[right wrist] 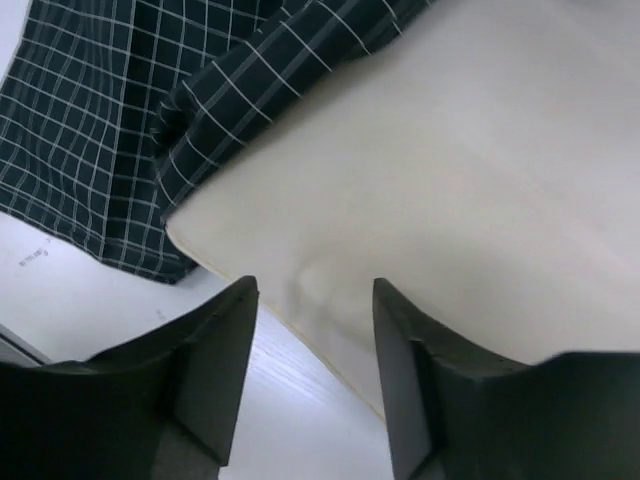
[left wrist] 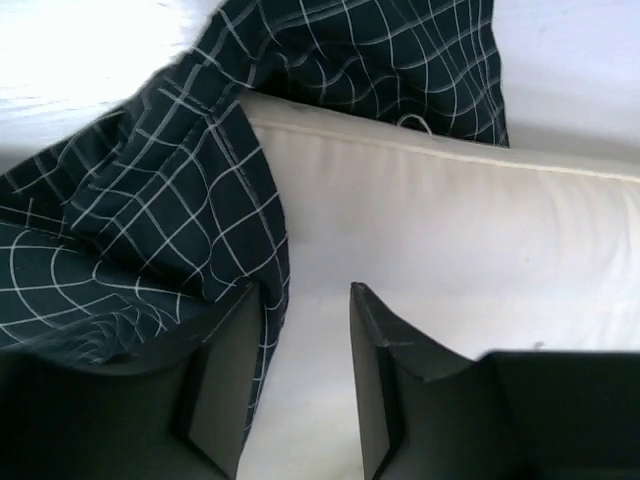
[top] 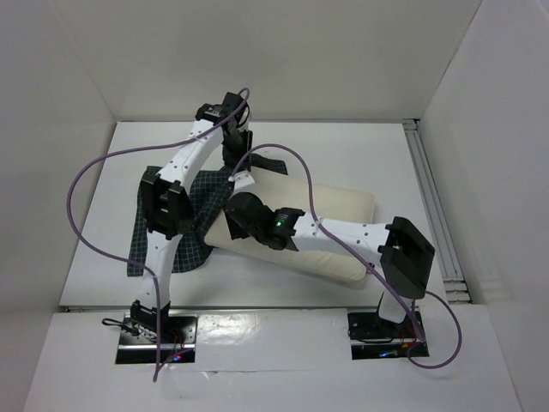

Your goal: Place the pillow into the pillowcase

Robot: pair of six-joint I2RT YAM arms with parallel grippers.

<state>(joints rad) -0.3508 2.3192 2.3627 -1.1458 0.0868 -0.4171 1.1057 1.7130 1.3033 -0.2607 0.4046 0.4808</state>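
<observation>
The cream pillow (top: 339,215) lies slantwise at mid-table. Its left end meets the crumpled dark checked pillowcase (top: 199,202). My left gripper (top: 233,161) hangs over the pillow's far left corner. In the left wrist view it (left wrist: 305,300) is open over the pillow (left wrist: 450,230), and the pillowcase (left wrist: 130,220) hem drapes against the left finger (left wrist: 232,350). My right gripper (top: 230,216) is at the pillow's near left corner. In the right wrist view it (right wrist: 312,290) is open and empty above the pillow (right wrist: 430,180) edge, with the pillowcase (right wrist: 100,130) just beyond.
White walls close in the white table (top: 343,146) on three sides. A metal rail (top: 433,206) runs along the right edge. Purple cables (top: 81,197) loop over the left side and across the pillow.
</observation>
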